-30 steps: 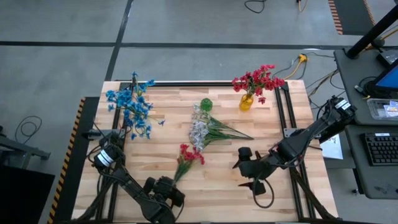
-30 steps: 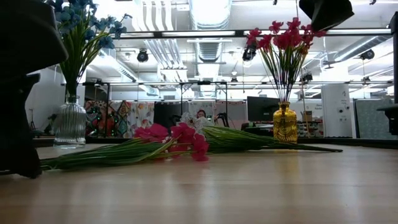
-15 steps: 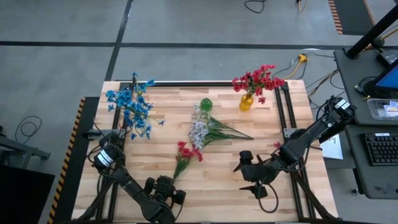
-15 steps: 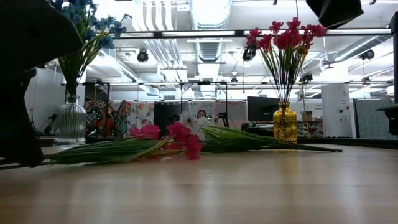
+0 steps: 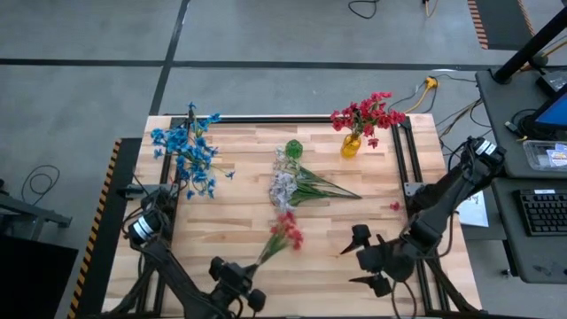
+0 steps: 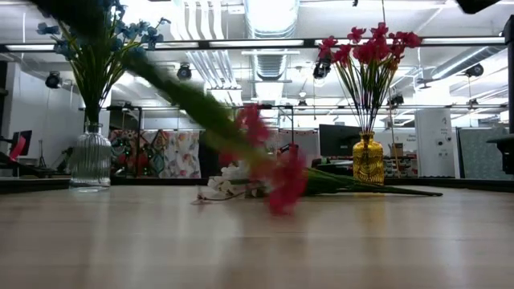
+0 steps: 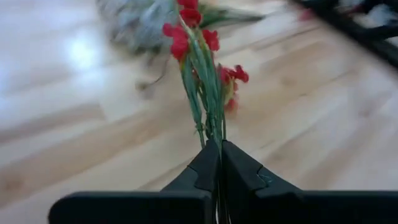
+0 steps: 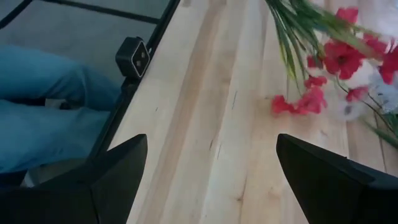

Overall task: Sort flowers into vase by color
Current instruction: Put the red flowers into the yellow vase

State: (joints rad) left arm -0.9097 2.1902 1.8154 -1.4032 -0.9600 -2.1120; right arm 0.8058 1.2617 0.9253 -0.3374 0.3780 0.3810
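Pale wooden bench under an open workshop hall with ceiling ducts and lights. Nearest, at the front edge: left gripper with fingers pinched tight on the green stems of a red spray, blossoms lifted off the boards and angled toward mid-bench; blurred in the low view, hanging in the air. Also near the front, to the right: right gripper hovering with fingers spread wide, holding nothing, a single loose red blossom on the boards near the right rail. Mid-bench: white spray lying flat, stems fanned out to the right. Beyond that, a small green vase, apparently empty. Farthest, at the back corners: clear vase with blue flowers on the left, yellow vase with red flowers on the right. Likely trouble: thin stems slipping or twisting in so narrow a pinch, heavy heads drooping and brushing the white spray on the way across, or stem ends missing the small yellow neck and tipping that vase. Also a long reach from the left front to the back right corner, perhaps calling for a handover.
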